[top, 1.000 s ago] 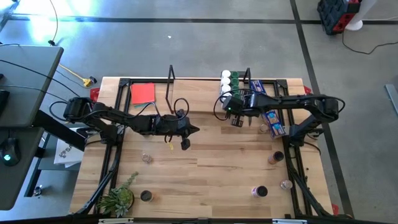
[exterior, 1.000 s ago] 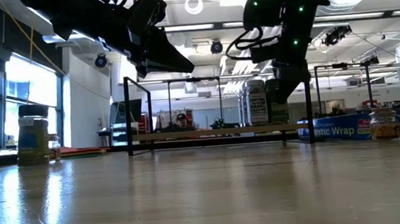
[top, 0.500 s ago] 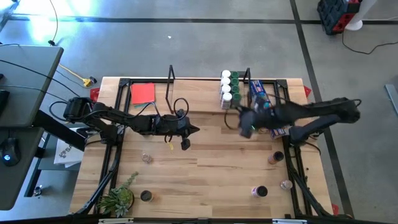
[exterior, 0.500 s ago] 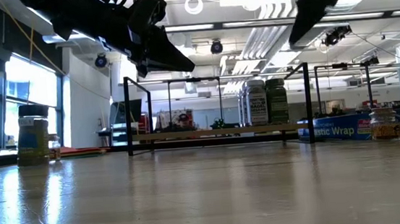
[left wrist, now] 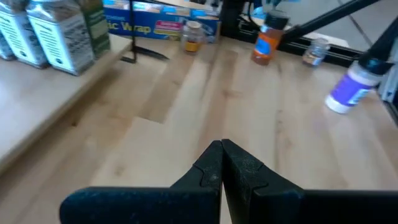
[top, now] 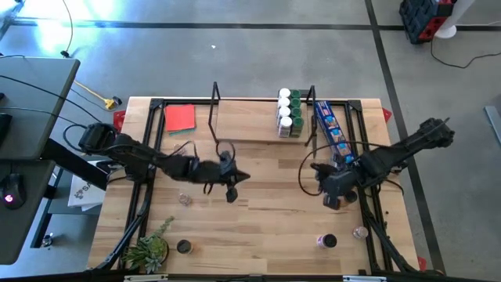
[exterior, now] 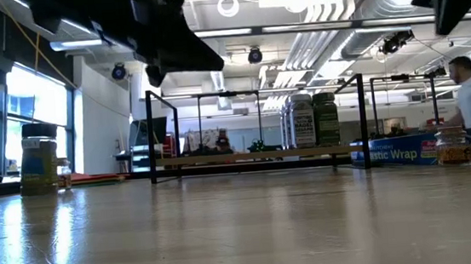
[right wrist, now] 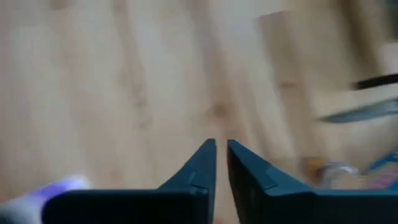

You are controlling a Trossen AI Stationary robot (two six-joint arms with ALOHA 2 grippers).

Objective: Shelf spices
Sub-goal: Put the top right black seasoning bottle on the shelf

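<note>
Your right gripper [top: 332, 200] hovers over the wooden tabletop [top: 258, 227] near its right side, its fingers a narrow slit apart and holding nothing. Your left gripper [top: 232, 192] waits mid-table, fingers pressed together and empty. Several white- and green-capped spice jars [top: 288, 112] stand clustered at the right end of the light-wood shelf [top: 250, 125]; other jars [top: 327, 241] sit scattered on the table.

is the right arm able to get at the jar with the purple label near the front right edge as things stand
Probably yes. The right gripper hangs over bare table with nothing in it, and the purple-label jar lies just nearer the front edge with open board between them. Another small jar sits beside it, apart.
</note>
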